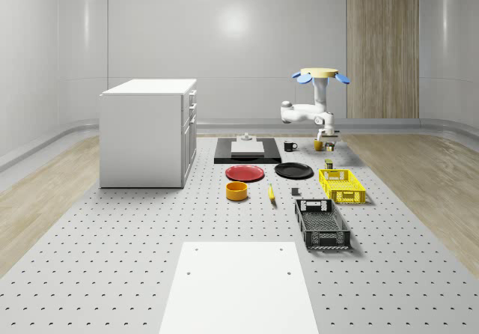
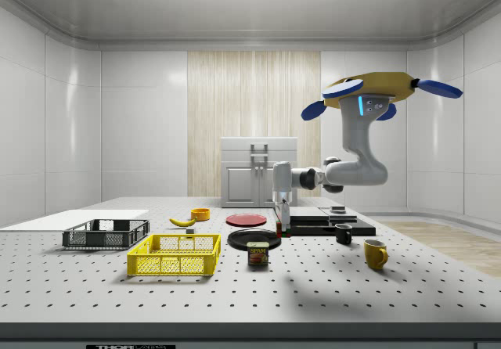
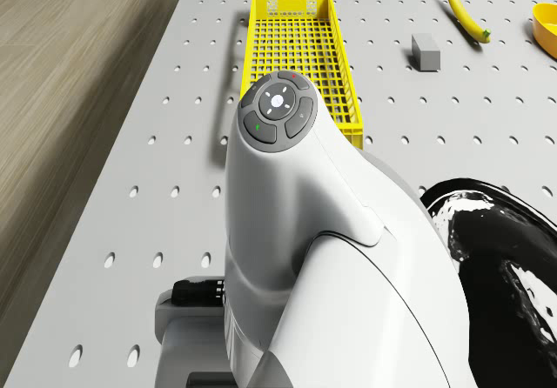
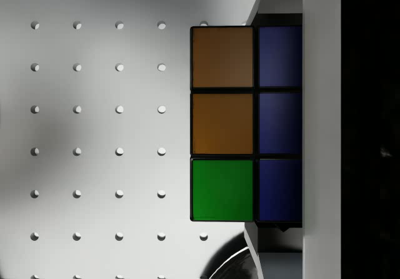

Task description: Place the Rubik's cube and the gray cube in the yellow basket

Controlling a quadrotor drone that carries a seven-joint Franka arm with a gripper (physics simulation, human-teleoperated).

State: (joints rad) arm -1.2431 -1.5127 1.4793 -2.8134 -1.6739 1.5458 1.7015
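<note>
The Rubik's cube (image 4: pixel 247 122) is held between my gripper's fingers, close under the wrist camera, showing orange, green and blue tiles, beside the black plate (image 2: pixel 254 239). My gripper (image 2: pixel 282 221) hangs straight down with the cube (image 2: pixel 279 229), low over the table. The drone (image 1: pixel 322 76) hovers high above the table's far right part, its arm bent down to the gripper (image 1: pixel 327 142). The yellow basket (image 1: pixel 342 185) stands nearer the whole-scene camera than the gripper, and also appears in the drone view (image 3: pixel 300 49). The small gray cube (image 1: pixel 295 192) rests on the table beside the basket (image 3: pixel 426 50).
A black basket (image 1: pixel 322 224) sits in front of the yellow one. Red plate (image 1: pixel 245 172), black plate (image 1: pixel 293 170), orange bowl (image 1: pixel 236 190) and banana (image 1: pixel 271 193) lie mid-table. A can (image 2: pixel 257 253), yellow mug (image 2: pixel 375 253) and black mug (image 2: pixel 343 234) stand near the gripper. A white cabinet (image 1: pixel 148 132) stands left.
</note>
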